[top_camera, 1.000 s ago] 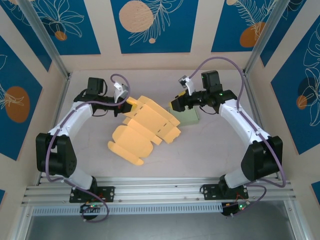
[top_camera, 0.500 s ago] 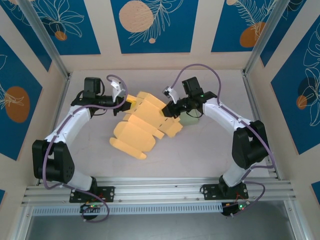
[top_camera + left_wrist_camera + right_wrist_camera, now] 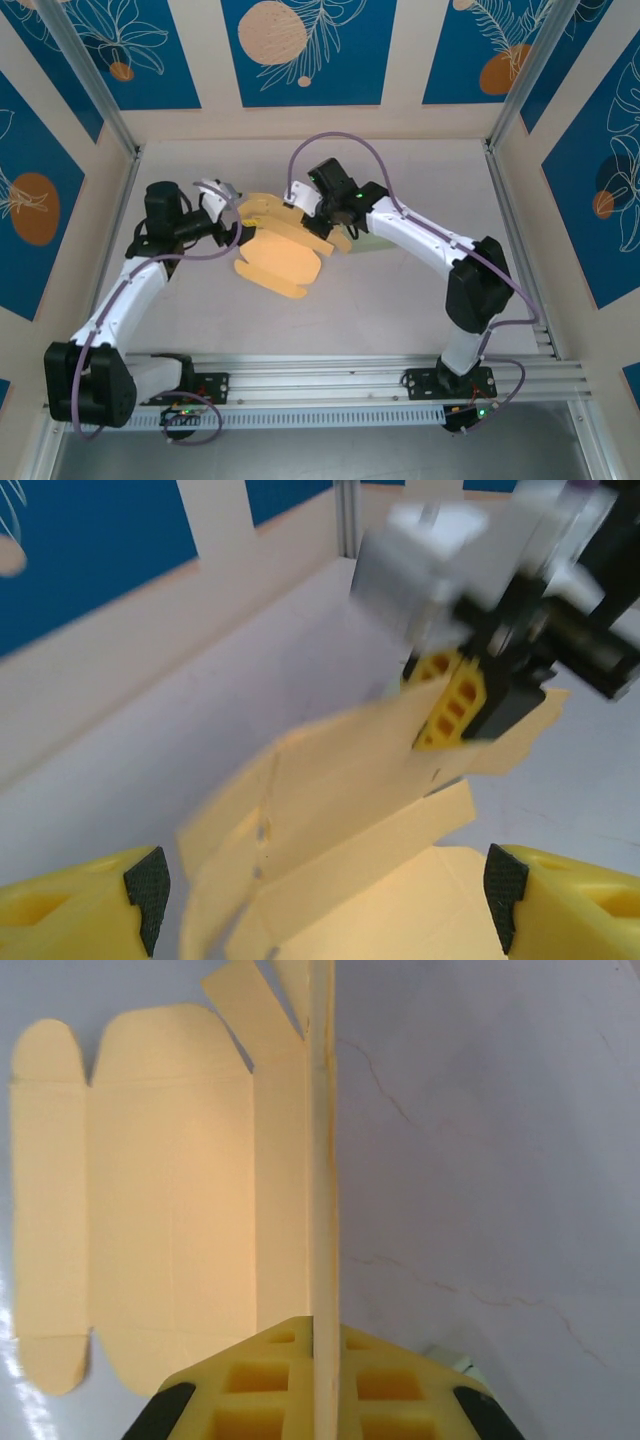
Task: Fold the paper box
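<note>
From above, I see the yellow cardboard box blank (image 3: 280, 255) bent and partly lifted off the white table (image 3: 380, 300) left of centre, between my arms. The right gripper (image 3: 312, 218) sits at its far edge and the left gripper (image 3: 232, 212) just beside its left end. Through the left wrist, the left gripper (image 3: 325, 892) gapes wide over the card, holding nothing. Through the right wrist, the right gripper (image 3: 322, 1385) pinches an upright side panel (image 3: 322, 1160). I judge we are raising a first wall. Next the left must catch a neighbouring flap and crease it.
</note>
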### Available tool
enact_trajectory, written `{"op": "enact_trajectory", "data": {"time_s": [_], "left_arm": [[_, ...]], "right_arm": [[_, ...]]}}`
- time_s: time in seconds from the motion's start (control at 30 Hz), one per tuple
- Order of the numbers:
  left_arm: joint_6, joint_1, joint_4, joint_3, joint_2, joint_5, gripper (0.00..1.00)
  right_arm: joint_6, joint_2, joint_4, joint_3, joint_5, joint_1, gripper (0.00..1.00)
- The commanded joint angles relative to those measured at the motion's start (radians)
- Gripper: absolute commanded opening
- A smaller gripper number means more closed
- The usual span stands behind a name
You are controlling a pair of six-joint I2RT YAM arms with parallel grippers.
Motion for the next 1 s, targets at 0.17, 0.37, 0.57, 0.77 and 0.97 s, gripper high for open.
{"op": "enact_trajectory", "data": {"time_s": [0.17,0.37,0.57,0.77,0.97], "left_arm": [[0.366,0.0,-0.349,0.187,0.111,-0.027,0.81],[0.408,-0.043,-0.36,0.191,0.178,-0.052,0.79],[0.431,-0.093,-0.375,0.194,0.24,-0.114,0.77],[0.46,-0.146,-0.41,0.247,0.325,-0.167,0.69],[0.462,-0.158,-0.42,0.258,0.367,-0.216,0.22]], "right_arm": [[-0.192,0.124,-0.027,0.061,0.142,0.057,0.0],[-0.227,0.165,-0.026,0.085,0.087,0.059,0.0],[-0.223,0.139,-0.03,0.088,-0.131,0.019,0.0],[-0.202,0.177,-0.066,0.146,-0.243,-0.024,0.0],[-0.154,0.204,-0.081,0.166,-0.296,-0.05,0.09]]}}
